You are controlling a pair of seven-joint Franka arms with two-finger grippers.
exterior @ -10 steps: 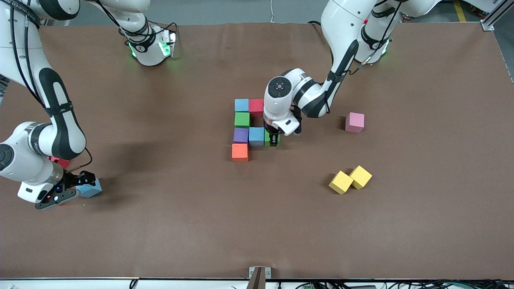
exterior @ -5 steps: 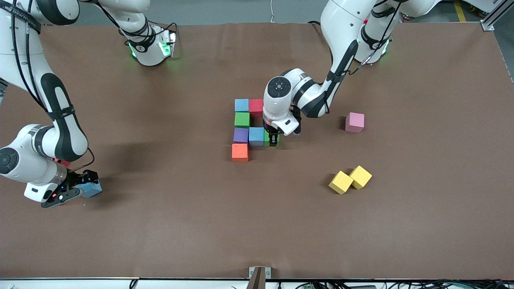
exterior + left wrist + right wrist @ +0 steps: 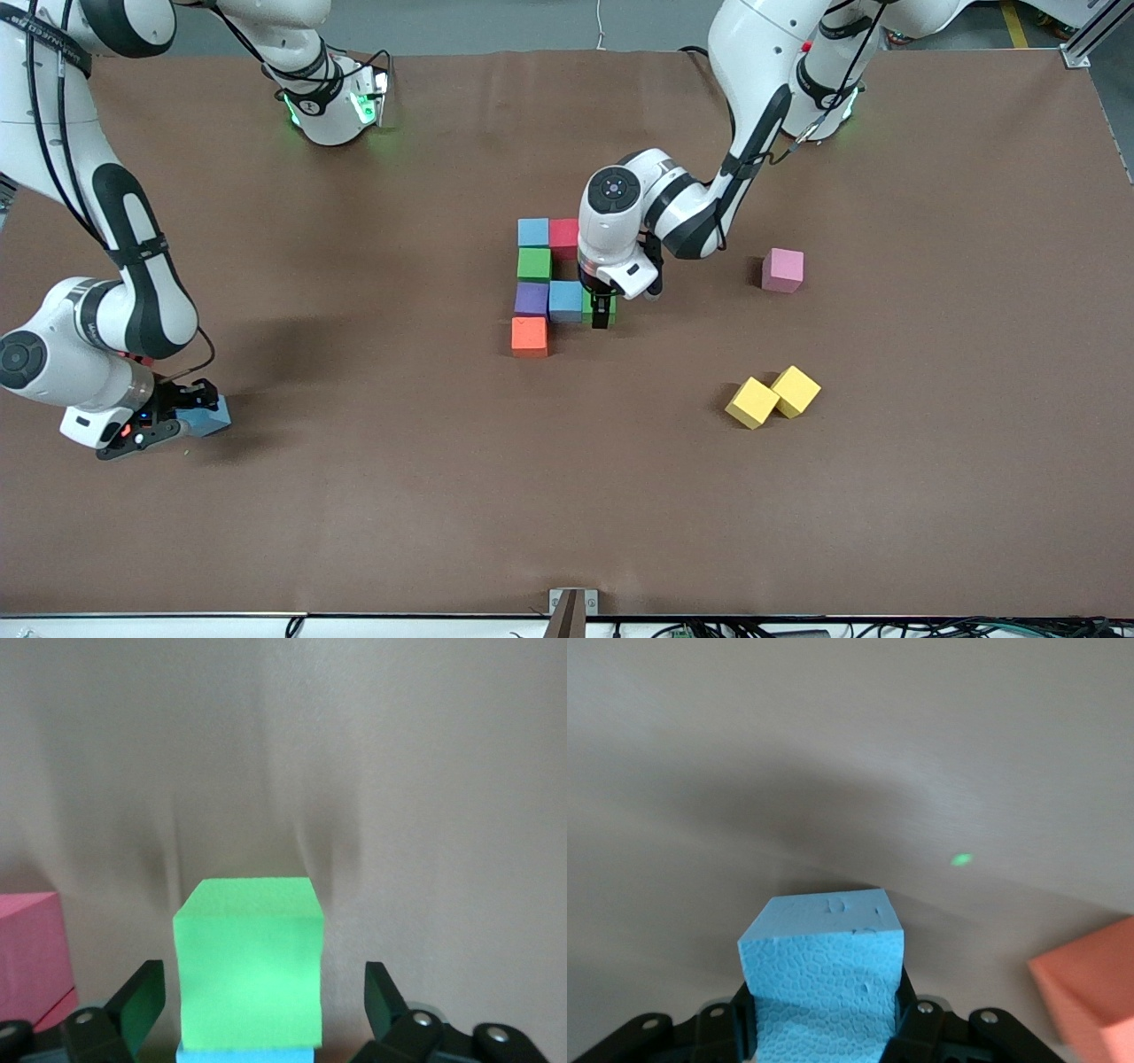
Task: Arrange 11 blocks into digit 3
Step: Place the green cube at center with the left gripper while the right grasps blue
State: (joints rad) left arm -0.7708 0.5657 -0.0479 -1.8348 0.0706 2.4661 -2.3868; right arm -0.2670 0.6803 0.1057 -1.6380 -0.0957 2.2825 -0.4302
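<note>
Left wrist view shows the left gripper (image 3: 257, 1010) spread wide around a green block (image 3: 248, 970), both dark fingers (image 3: 142, 1001) standing clear of its sides with table showing in the gaps; only the finger ends are in frame, the block's lower edge is in view, and a sliver of a blue block (image 3: 246, 1054) peeks out beneath it, touching it. A pink cube (image 3: 31, 957) is cropped at that frame's edge. In the front view the left gripper (image 3: 602, 310) sits low over the same green block (image 3: 607, 306), most of which is hidden under the wrist. That block ends the middle row of the digit 3 (image 3: 549, 283), next to the blue block (image 3: 565, 300) and a purple block (image 3: 532, 299); farther from the camera come another green block (image 3: 534, 264), a second blue block (image 3: 533, 232) and a red block (image 3: 564, 235), partly covered by the arm, and nearer lies an orange block (image 3: 529, 335). Right wrist view shows the right gripper (image 3: 824, 1019) clamped on a light blue block (image 3: 824, 979), its fingers pressed against both sides, with an orange-red block (image 3: 1094, 988) cut off at the edge. From the front, the right gripper (image 3: 168, 416) is down at the right arm's end of the table, the light blue block (image 3: 205, 416) half hidden by it. Two yellow blocks (image 3: 772, 396) touch each other toward the left arm's end.
</note>
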